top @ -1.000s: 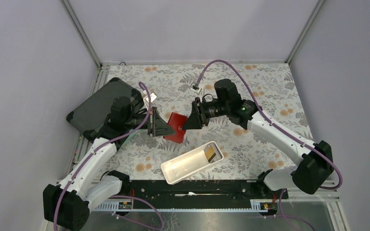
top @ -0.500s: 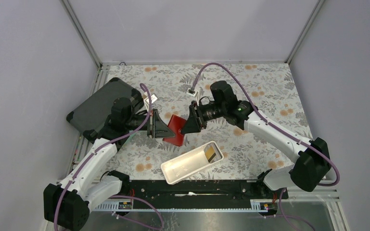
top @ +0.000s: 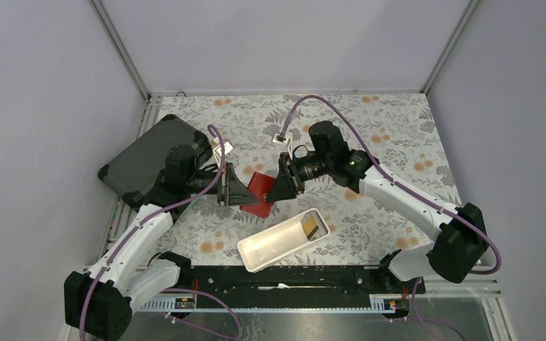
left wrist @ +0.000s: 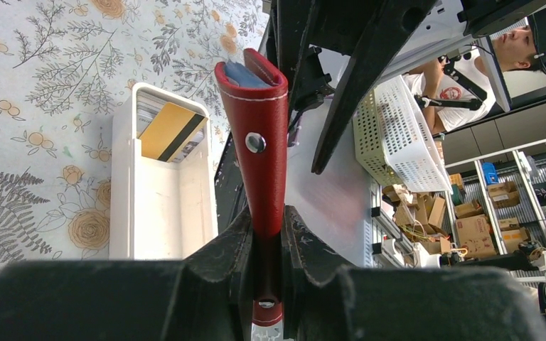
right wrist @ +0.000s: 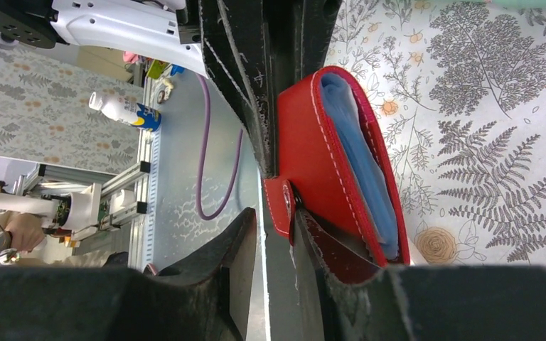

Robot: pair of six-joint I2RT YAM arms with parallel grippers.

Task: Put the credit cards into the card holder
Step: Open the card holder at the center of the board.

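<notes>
The red card holder (top: 258, 192) hangs off the table mat, with my left gripper (top: 232, 186) shut on its folded edge. In the left wrist view the card holder (left wrist: 257, 121) stands on edge between my fingers, with light blue plastic sleeves (left wrist: 242, 73) in its open top. My right gripper (top: 283, 182) meets it from the other side. In the right wrist view its jaws (right wrist: 274, 231) stand apart around the snap tab (right wrist: 282, 204). The blue sleeves sit in the holder. A yellow-brown credit card (top: 313, 227) lies in the tray.
A long white tray (top: 274, 245) lies just in front of the two grippers. A big dark grey case (top: 146, 155) sits at the left edge behind my left arm. The floral mat (top: 398, 142) runs to the metal frame rails.
My right gripper has shifted slightly at the card holder's snap side and its jaws have narrowed a little. The left gripper and the card holder have stayed put.
</notes>
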